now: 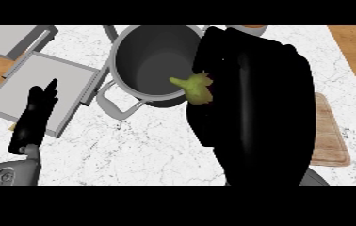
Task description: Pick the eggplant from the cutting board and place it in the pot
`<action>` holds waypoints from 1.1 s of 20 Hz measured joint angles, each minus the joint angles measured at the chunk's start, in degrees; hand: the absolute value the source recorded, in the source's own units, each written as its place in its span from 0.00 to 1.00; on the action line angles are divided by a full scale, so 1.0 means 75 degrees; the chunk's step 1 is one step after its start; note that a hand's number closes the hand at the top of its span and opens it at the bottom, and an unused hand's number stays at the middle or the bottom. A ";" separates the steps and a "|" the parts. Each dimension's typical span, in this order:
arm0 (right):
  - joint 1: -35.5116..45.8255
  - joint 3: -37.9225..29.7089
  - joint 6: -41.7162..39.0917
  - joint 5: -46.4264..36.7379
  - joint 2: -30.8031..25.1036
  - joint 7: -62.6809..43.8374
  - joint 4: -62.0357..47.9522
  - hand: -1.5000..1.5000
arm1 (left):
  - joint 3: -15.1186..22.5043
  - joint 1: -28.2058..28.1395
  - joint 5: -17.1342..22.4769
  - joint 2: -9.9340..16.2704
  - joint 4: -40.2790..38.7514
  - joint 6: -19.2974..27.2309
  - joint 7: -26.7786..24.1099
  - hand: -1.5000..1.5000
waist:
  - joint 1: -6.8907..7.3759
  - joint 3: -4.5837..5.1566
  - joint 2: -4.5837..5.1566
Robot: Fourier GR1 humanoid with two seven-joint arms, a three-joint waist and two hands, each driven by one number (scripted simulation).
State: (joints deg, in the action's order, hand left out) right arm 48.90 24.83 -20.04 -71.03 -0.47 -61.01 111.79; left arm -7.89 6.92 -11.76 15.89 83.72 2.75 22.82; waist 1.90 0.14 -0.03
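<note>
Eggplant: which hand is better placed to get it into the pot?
Right. The right hand is curled round the eggplant, whose green stem end shows over the pot rim. The left hand rests open at the view's left, apart from the pot.

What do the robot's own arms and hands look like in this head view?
The left hand is matte black with slender fingers, joined to a grey forearm at the lower left corner. The right hand shows as a large plain black shape. No cables, markings or sleeves are visible.

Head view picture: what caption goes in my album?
Right hand holds the eggplant over the pot; left hand rests open.
</note>
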 measured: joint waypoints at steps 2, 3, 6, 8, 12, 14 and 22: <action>0.0450 -0.0222 0.0141 0.0401 0.0002 -0.0094 -0.0657 1.00 | -0.0033 0.0082 0.0027 0.0039 -0.0052 -0.0046 0.0005 0.50 | 0.0010 0.0000 0.0011; 0.0676 -0.0330 0.0222 0.0571 0.0002 -0.0133 -0.0997 1.00 | -0.0024 0.0128 0.0011 0.0025 -0.0121 -0.0040 0.0004 0.50 | 0.0011 0.0000 0.0018; 0.1290 -0.0579 0.0504 0.1105 0.0005 -0.0190 -0.2068 1.00 | 0.0004 0.0085 0.0025 0.0014 -0.0068 -0.0099 0.0006 0.50 | 0.0063 -0.0002 0.0030; 0.1571 -0.0658 0.0787 0.1368 0.0009 -0.0146 -0.2834 1.00 | -0.0004 0.0109 0.0019 0.0011 -0.0099 -0.0100 0.0003 0.50 | 0.0070 -0.0002 0.0040; 0.1998 -0.0836 0.1347 0.2020 0.0014 -0.0008 -0.4186 1.00 | -0.0061 0.0206 0.0031 0.0035 -0.0265 -0.0122 -0.0111 0.50 | 0.0067 -0.0004 0.0058; 0.2118 -0.0852 0.1671 0.2362 0.0019 0.0069 -0.4863 1.00 | -0.0083 0.0245 0.0030 0.0052 -0.0274 -0.0123 -0.0104 0.50 | 0.0090 -0.0004 0.0067; 0.2101 -0.0622 0.3753 0.3819 0.0025 0.0375 -0.6733 0.00 | 0.0041 0.0268 -0.0051 -0.0055 -0.0155 -0.0103 -0.0021 0.50 | 0.0215 -0.0010 0.0092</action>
State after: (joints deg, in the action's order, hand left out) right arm 64.66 20.17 8.11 -42.39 -0.28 -58.19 61.29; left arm -7.59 8.93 -12.14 15.48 82.55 1.98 22.66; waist 3.52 0.06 0.67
